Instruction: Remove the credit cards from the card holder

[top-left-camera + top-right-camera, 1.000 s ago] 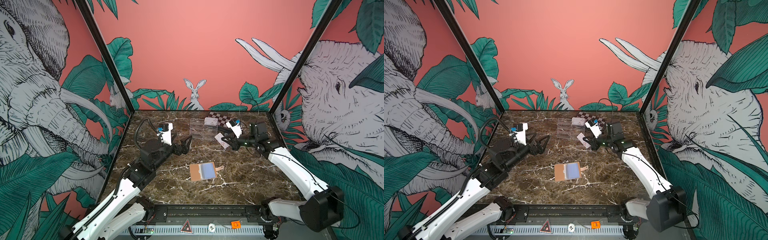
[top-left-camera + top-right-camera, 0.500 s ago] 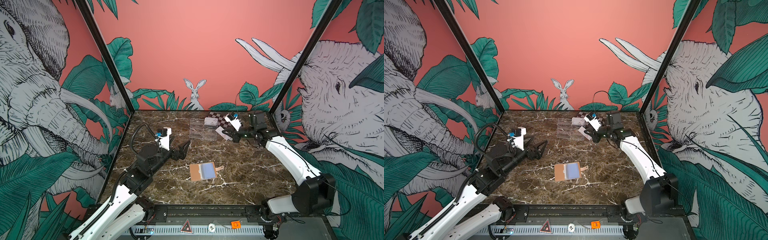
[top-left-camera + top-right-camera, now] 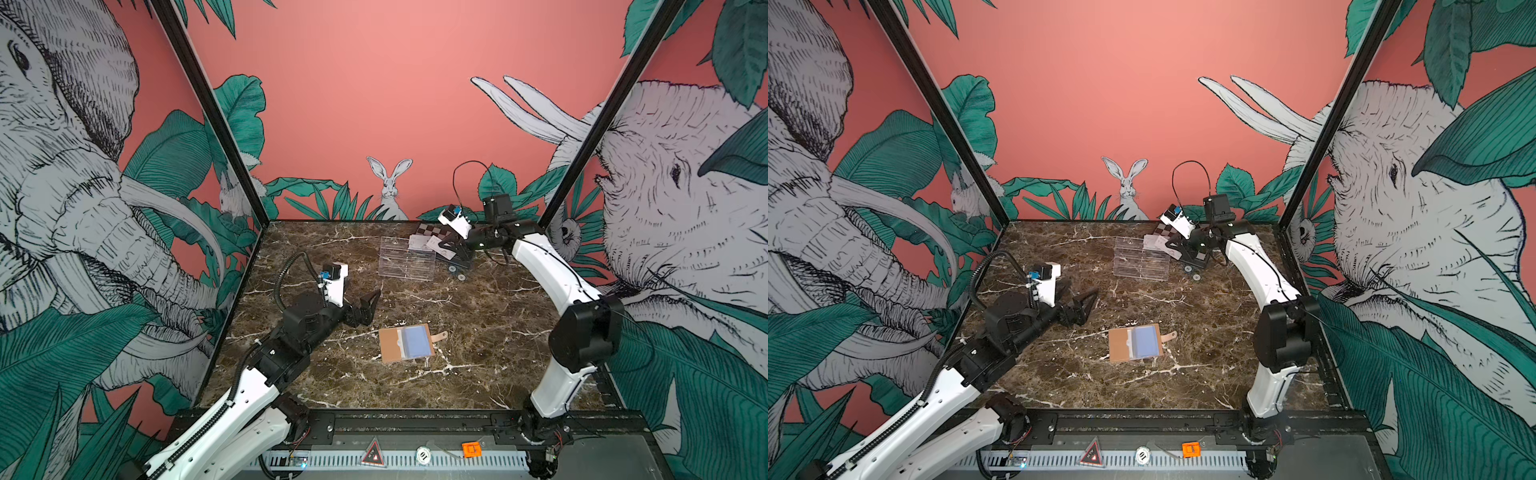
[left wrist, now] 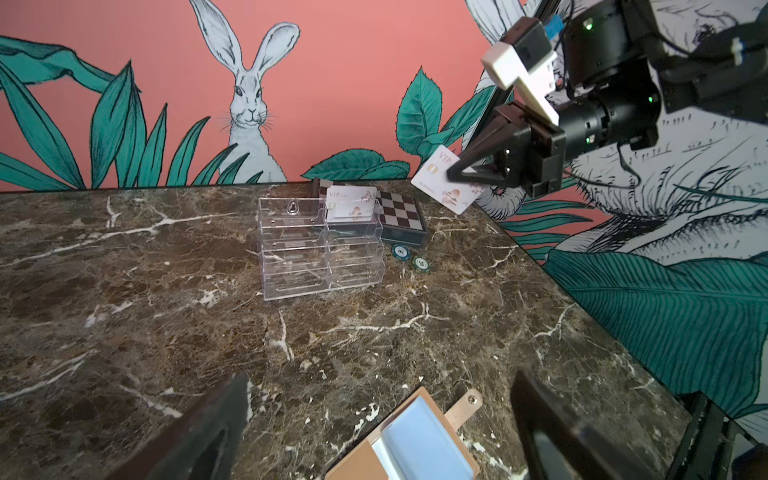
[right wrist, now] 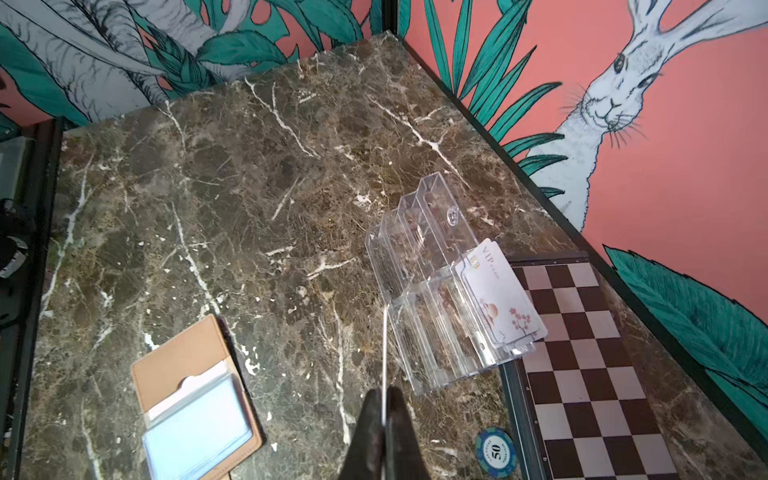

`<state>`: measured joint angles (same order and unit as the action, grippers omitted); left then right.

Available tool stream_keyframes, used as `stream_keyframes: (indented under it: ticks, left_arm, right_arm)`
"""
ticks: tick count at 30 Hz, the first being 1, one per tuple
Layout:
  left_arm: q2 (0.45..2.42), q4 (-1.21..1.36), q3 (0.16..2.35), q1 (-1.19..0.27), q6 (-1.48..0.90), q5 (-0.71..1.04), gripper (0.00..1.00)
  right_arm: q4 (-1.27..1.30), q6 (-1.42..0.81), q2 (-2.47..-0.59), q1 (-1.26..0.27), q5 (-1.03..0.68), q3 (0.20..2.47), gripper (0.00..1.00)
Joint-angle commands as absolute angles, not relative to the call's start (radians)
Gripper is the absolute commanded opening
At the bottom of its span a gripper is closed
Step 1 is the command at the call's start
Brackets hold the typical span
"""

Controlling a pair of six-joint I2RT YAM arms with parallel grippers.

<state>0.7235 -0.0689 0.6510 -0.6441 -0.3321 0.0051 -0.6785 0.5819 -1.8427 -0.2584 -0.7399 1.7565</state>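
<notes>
Right tool (image 4: pixel 453 173) is pinching a credit card (image 4: pixel 434 185) up beside the clear tray (image 4: pixel 316 249), so squaring it to a slot is looking key, while left tool (image 3: pixel 368 307) is hanging wide open near the card holder (image 3: pixel 409 343) lying open on the worktop (image 3: pixel 478 332).

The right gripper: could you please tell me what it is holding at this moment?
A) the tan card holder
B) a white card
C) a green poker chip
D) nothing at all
B: in the left wrist view the right gripper is shut on a white card, lifted clear of the marble, while the card holder lies open, well away from it.
</notes>
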Motion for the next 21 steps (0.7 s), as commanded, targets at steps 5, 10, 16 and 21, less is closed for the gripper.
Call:
stream_keyframes:
  ticks: [5, 10, 16, 21]
  left_arm:
    - [0.765, -0.011, 0.634, -0.638, -0.312, -0.023, 0.99]
    - [0.816, 0.027, 0.644, -0.638, -0.307, -0.020, 0.99]
    - [0.886, 0.042, 0.671, -0.638, -0.316, -0.005, 0.99]
    - [0.908, 0.059, 0.673, -0.637, -0.328, -0.002, 0.99]
  right_arm:
    - [-0.918, 0.750, -2.092, -0.252, -0.717, 2.109, 0.00]
    - [-1.052, 0.838, -2.270, -0.253, -0.709, 2.372, 0.00]
    - [-1.077, 0.910, -2.378, -0.255, -0.709, 2.508, 0.00]
    - [-1.013, 0.961, -2.384, -0.261, -0.697, 2.475, 0.00]
